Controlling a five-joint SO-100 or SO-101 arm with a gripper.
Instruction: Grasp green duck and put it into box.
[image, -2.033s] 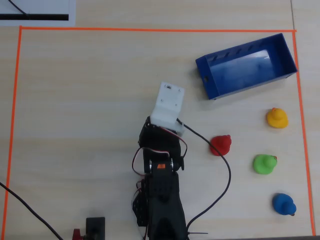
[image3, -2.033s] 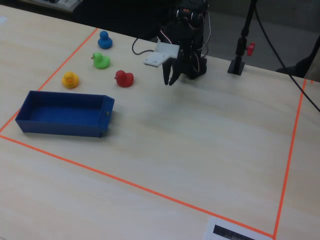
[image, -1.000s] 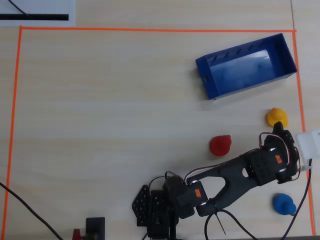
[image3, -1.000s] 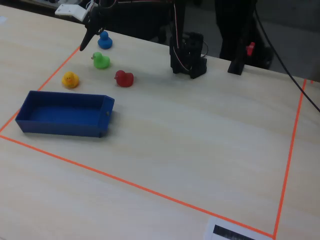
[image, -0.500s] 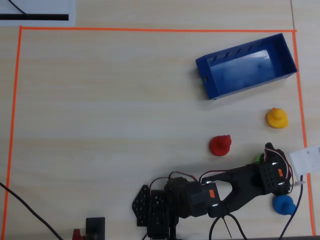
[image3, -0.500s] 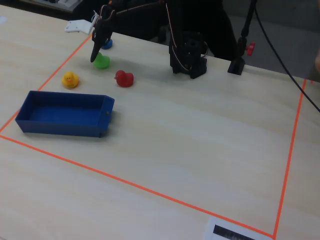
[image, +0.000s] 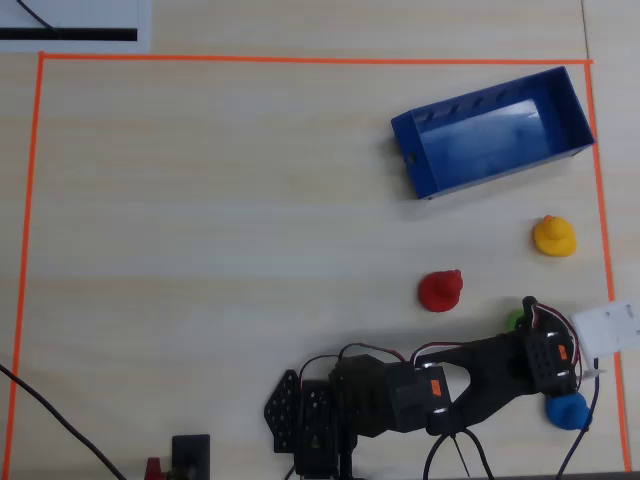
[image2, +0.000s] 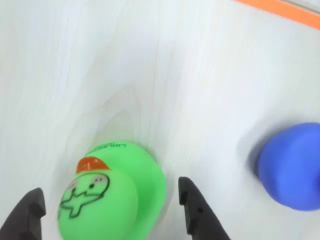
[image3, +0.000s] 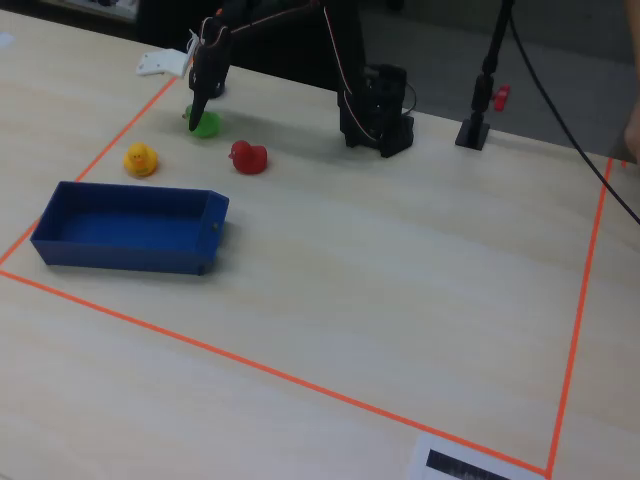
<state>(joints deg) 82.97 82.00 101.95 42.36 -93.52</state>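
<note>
Claw (image2: 110, 210) spread wide in the wrist view, one finger on each side of the green duck (image2: 112, 192), nothing gripped. The duck sits on the table between the tips, slightly nearer the right finger in that view, orange beak pointing away from the camera.

The step in hand, as I read it, is the grasp. To do it well, drop a touch lower so the pads meet the round body and not the head, centre it, then squeeze gently; the duck looks soft and rounded and could squirt out if pinched high.

Watch the neighbours. The blue duck (image2: 295, 167) lies near, to the right of the claw in the wrist view, apart from the fingers but close enough to knock on a sideways swing. Orange tape (image2: 280, 9) runs beyond it at the workspace edge.

In the overhead view the box (image: 490, 135) stands well apart, above the claw (image: 522, 318) in that picture. Red duck (image: 440, 290) sits left of the claw, yellow duck (image: 553, 236) between claw and box. Room is open if the lift goes high and passes between those two.
</note>
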